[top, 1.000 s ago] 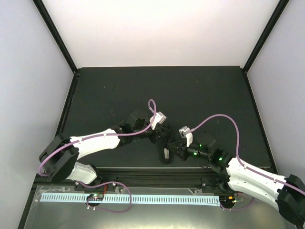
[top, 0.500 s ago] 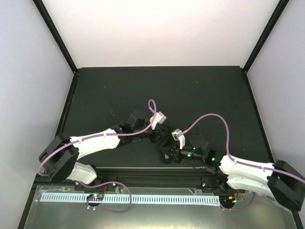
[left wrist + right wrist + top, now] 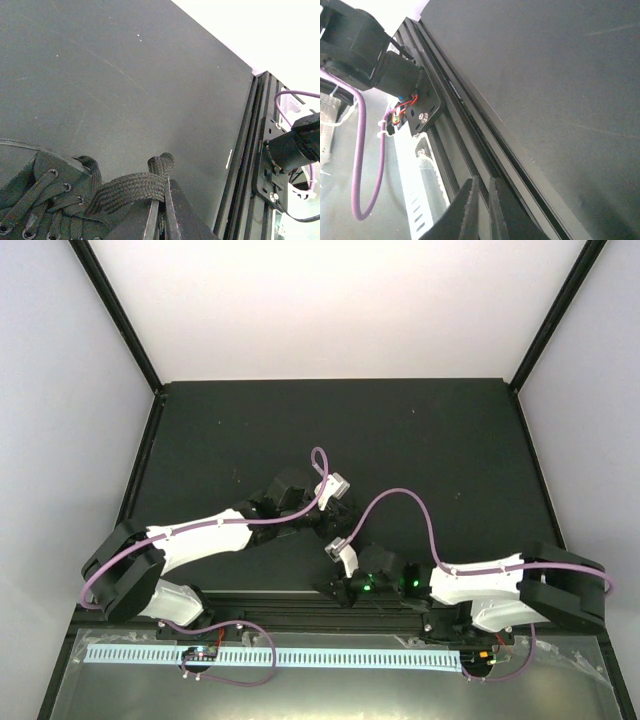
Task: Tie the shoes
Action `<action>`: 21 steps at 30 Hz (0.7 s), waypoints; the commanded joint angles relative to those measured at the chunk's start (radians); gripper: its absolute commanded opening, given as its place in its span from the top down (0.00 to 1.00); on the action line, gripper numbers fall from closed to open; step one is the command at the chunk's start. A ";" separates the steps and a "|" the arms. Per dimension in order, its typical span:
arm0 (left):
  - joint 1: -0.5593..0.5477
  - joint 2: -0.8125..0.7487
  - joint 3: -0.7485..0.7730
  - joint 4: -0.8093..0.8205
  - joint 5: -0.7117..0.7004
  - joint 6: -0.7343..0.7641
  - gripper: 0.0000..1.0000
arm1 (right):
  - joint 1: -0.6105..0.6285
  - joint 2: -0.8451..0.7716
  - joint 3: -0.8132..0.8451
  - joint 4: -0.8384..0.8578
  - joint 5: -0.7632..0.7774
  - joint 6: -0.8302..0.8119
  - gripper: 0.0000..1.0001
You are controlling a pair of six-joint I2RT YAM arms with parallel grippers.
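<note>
From above, the left claw (image 3: 338, 523) sits near the table's (image 3: 420, 440) middle front. The right claw (image 3: 322, 588) lies low by the near edge. The black shoe is lost against the dark surface.

On the left wrist view, the left claw (image 3: 161, 220) is clamped on a flat lace loop (image 3: 131, 186) drawn off the shoe (image 3: 35, 200), likely to keep it taut.

On the right wrist view, the right claw (image 3: 481, 210) is closed with nothing visible in it, over the edge rail (image 3: 470, 130). We judge it holds no lace.
</note>
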State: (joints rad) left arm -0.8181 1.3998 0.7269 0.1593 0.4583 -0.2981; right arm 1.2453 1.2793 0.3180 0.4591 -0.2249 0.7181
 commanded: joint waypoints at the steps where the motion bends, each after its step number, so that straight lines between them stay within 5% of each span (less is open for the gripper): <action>1: 0.007 -0.021 0.044 0.011 -0.006 0.011 0.98 | 0.044 -0.058 0.063 -0.096 0.079 -0.028 0.80; 4: 0.008 -0.021 0.046 0.011 -0.006 0.013 0.98 | 0.064 -0.114 0.075 -0.173 0.064 -0.047 0.53; 9: 0.009 -0.021 0.048 0.007 -0.007 0.016 0.98 | 0.065 -0.268 0.063 -0.334 0.074 -0.063 0.24; 15: 0.010 -0.023 0.046 0.003 -0.008 0.016 0.99 | 0.031 -0.459 0.088 -0.578 0.194 -0.112 0.11; 21: 0.011 -0.025 0.043 0.002 -0.009 0.014 0.98 | -0.203 -0.579 0.005 -0.521 0.114 -0.120 0.08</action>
State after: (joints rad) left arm -0.8143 1.3998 0.7307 0.1535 0.4549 -0.2916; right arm 1.1690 0.7586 0.3756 -0.0673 -0.0872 0.6250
